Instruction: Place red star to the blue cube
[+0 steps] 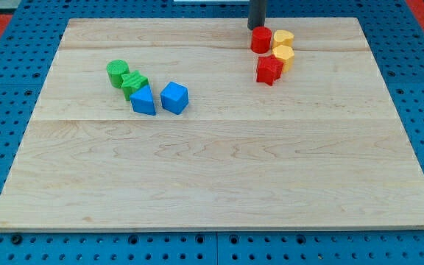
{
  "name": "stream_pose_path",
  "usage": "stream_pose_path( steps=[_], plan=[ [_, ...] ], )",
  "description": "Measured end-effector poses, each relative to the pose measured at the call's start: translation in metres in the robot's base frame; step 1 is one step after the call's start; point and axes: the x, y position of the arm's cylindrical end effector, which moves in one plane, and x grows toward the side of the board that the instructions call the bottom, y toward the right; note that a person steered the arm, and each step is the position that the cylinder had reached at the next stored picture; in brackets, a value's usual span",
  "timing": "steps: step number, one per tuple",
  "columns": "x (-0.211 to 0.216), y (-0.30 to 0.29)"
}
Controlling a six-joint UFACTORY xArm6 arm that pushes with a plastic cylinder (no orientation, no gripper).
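My tip [256,28] is a bare dark rod with no jaws to open or close, so it holds nothing. It rests at the view's top edge of the wooden board [219,184], touching or just behind the red cylinder [261,39]. Taking that cylinder as landmark: 2 yellow blocks [283,38] [283,56] sit just to its right, and the red star [269,70] lies just below it, against the lower yellow block. Well to the cylinder's lower left sits the blue cube [174,97], with a blue triangular block [143,100] beside it, then a green star [134,85] and a green cylinder [117,73].
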Motion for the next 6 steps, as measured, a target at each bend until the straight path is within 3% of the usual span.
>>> stream_pose_path(
  steps=[1, 3, 4, 5, 6],
  plan=[
    [0.008, -0.003],
    [0.105, -0.005],
    [0.124, -0.005],
    [0.104, -0.026],
    [0.088, 0.0]
  ],
)
